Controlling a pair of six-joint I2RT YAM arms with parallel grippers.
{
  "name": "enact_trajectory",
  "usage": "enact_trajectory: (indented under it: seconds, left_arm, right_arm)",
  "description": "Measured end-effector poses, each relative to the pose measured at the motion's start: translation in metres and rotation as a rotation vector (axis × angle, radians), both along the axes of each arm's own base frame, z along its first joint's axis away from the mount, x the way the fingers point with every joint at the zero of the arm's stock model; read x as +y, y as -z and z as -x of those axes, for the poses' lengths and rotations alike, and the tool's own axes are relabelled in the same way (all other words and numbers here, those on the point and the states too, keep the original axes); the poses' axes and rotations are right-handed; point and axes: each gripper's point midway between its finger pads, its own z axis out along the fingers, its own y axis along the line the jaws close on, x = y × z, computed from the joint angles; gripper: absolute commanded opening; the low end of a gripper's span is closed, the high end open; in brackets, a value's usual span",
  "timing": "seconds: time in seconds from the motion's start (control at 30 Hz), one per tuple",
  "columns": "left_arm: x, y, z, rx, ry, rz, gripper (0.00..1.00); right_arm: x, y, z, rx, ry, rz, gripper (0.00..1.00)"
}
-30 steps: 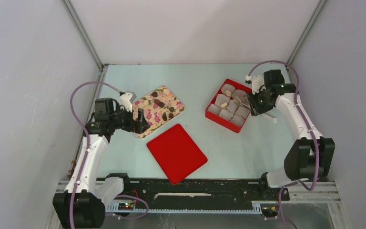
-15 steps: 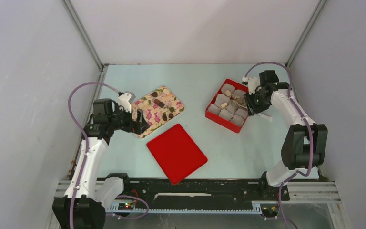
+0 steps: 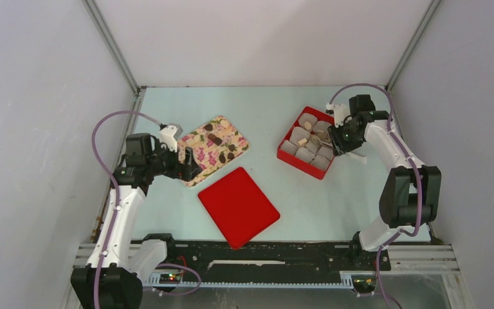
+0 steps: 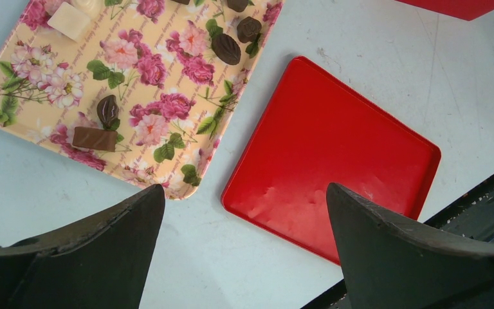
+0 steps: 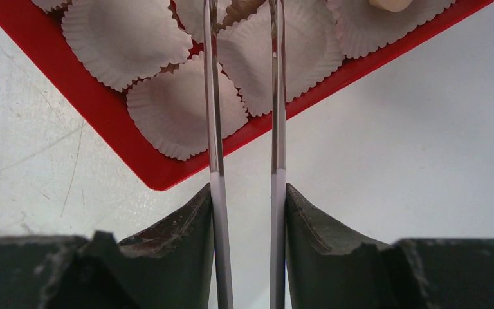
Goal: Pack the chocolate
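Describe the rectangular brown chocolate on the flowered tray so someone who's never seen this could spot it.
Find the rectangular flower-printed tray beside the flat red square lid. In the left wrist view, look near the tray's lower edge: the milk-brown rectangular chocolate block lies there. Its nearest neighbour is a darker leaf-shaped chocolate; unlike it, this one is a straight-sided bar.

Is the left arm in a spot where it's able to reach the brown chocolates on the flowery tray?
Probably yes. The left gripper hangs open just off the near corner of the tray. The brown chocolates lie uncovered, and nothing stands between them and the gripper.
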Motion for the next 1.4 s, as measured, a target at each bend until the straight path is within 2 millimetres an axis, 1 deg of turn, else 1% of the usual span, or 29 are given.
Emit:
enact_trajectory:
  seconds: [0.1, 0.4, 0.67, 0.77, 0.9, 0.97, 1.03, 1.1, 1.27, 1.37, 1.4]
  left_arm:
    - [0.0, 0.0, 0.0, 0.0, 0.0, 0.0, 1.0]
    - [0.0, -0.003, 0.001, -0.016, 0.005, -0.007, 1.0]
    - [0.0, -0.003, 0.001, -0.019, 0.005, -0.007, 1.0]
    - [0.0, -0.003, 0.001, -0.019, 0.005, -0.007, 1.0]
    - [0.0, -0.003, 0.001, -0.019, 0.005, -0.007, 1.0]
    - [0.0, -0.003, 0.001, -0.019, 0.005, -0.007, 1.0]
    - [0.0, -0.003, 0.001, -0.019, 0.005, -0.007, 1.0]
    - [0.001, -0.003, 0.001, -0.019, 0.004, -0.007, 1.0]
    - [0.006, -0.005, 0.0, -0.035, -0.021, -0.029, 1.0]
    - [0.011, -0.009, 0.0, -0.054, -0.042, -0.043, 1.0]
    - [0.011, -0.01, 0.0, -0.059, -0.045, -0.044, 1.0]
  right_arm:
    - [0.003, 0.001, 0.0, 0.002, -0.009, -0.002, 0.42]
    - [0.013, 0.006, 0.002, 0.017, -0.039, 0.001, 0.47]
    - [0.014, 0.004, 0.002, 0.008, -0.043, 0.023, 0.47]
    - [0.012, -0.008, 0.002, -0.027, -0.04, 0.039, 0.47]
    - [0.015, -0.033, 0.004, -0.101, -0.048, 0.044, 0.47]
    - [0.02, -0.045, 0.004, -0.136, -0.06, 0.041, 0.47]
    - [0.028, -0.053, 0.004, -0.162, -0.081, 0.036, 0.47]
    - [0.041, -0.058, 0.003, -0.183, -0.116, 0.03, 0.47]
    - [0.093, -0.063, 0.005, -0.2, -0.253, 0.011, 0.46]
    - [0.131, -0.059, -0.004, -0.19, -0.337, 0.004, 0.45]
    - [0.139, -0.057, -0.006, -0.184, -0.353, 0.004, 0.45]
